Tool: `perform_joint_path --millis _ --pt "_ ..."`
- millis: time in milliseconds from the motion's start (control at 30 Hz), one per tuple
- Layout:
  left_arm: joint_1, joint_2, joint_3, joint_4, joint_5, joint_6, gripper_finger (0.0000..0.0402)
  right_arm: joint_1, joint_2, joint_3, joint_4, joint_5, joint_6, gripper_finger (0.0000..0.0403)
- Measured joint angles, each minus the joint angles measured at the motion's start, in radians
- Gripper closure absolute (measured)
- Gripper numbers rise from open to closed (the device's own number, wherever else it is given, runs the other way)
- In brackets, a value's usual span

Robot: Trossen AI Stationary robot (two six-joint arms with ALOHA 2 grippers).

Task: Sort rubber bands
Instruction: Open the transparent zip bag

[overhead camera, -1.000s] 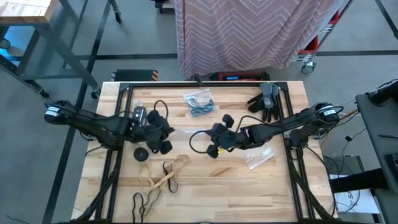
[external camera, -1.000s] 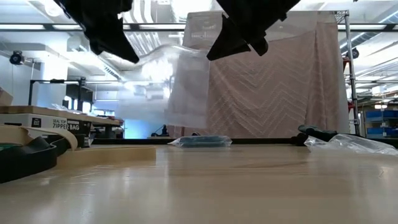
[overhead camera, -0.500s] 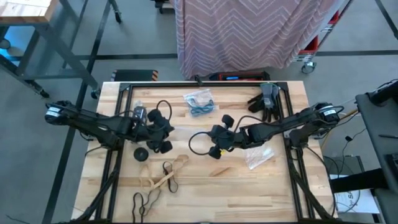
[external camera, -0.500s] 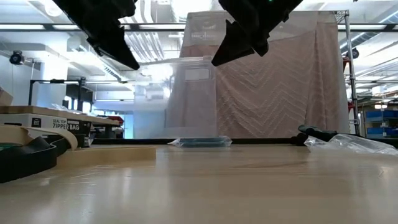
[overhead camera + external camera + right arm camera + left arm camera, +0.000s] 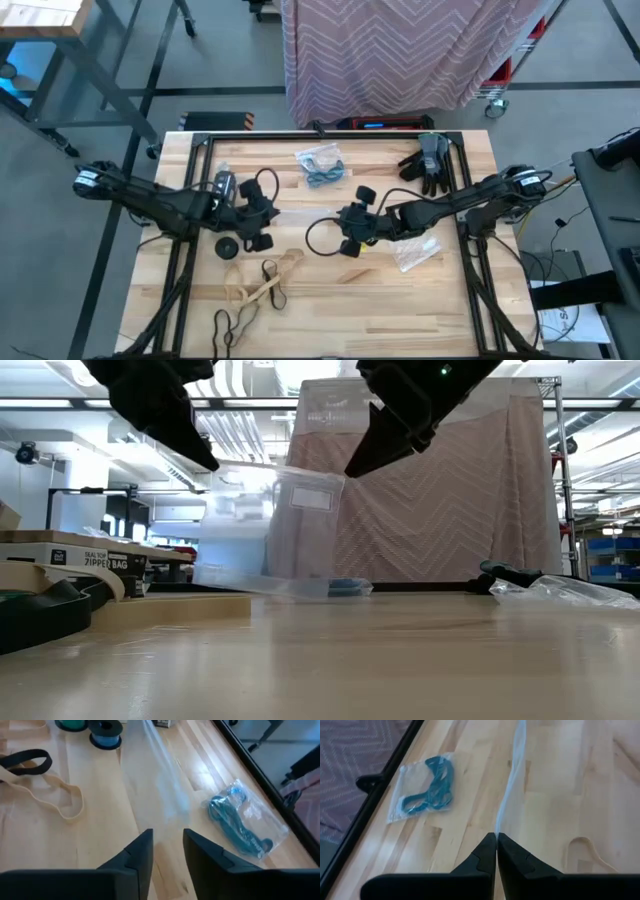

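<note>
Rubber bands lie loose near the front edge of the bench (image 5: 400, 310), which is pale planked wood with a dark metal frame running along its sides and back. A thin black loop (image 5: 228, 324) sits closest to the front-left corner, limp and folded on itself. Just behind it are flat tan bands (image 5: 262, 288) with another black loop (image 5: 271, 270) lying across them; the right wrist view shows the tan ones (image 5: 64, 800) as wide, soft ribbons.

Farther back, over the middle of the bench, the two dark arms meet around a clear zipper bag (image 5: 275, 530), a smooth, see-through plastic sheet hanging with its bottom edge sagging onto the wood. The left gripper (image 5: 258, 212) has its fingers pressed together on one top edge of that bag, as the left wrist view shows (image 5: 496, 851). The right gripper (image 5: 345, 228) hangs at the bag's other side with its fingers (image 5: 137, 855) standing apart and the film lying in front of the gap, not pinched.

In front of the right arm a crinkly clear bag (image 5: 415, 252) lies flat. Near the back edge, a small clear packet of blue rubber bands (image 5: 320, 165) rests on the wood, the blue loops bunched inside. At the back-right corner lie dark grey gloves (image 5: 428, 160).
</note>
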Motion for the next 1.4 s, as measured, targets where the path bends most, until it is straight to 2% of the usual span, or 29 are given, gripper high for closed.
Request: perform_joint_path --millis 167,333,433,733,833,1233,1400 --pt "-0.019 -0.001 0.000 0.004 0.001 0.004 0.0401 -0.002 0.000 0.000 0.008 -0.002 -0.053 0.0279" --pt "-0.020 -0.001 0.000 0.003 0.001 0.004 0.0401 -0.005 0.000 0.000 0.010 -0.033 -0.045 0.0285" --pt "-0.020 -0.001 0.000 0.004 0.001 0.007 0.0401 -0.005 0.000 0.000 0.023 -0.065 -0.044 0.0304" --pt "-0.020 -0.002 0.000 0.005 0.001 0.022 0.0401 -0.013 0.000 0.000 0.041 -0.072 -0.025 0.0390" --pt "-0.021 -0.002 0.000 0.005 0.001 0.022 0.0401 -0.013 0.000 -0.002 0.031 -0.073 -0.025 0.0400" --pt "-0.027 -0.001 0.000 0.011 0.028 0.035 0.0401 -0.017 0.030 -0.011 0.043 -0.073 -0.015 0.0328" --pt "-0.027 -0.001 0.000 0.010 0.047 0.035 0.0401 -0.017 0.032 -0.011 0.055 -0.073 -0.017 0.0330"
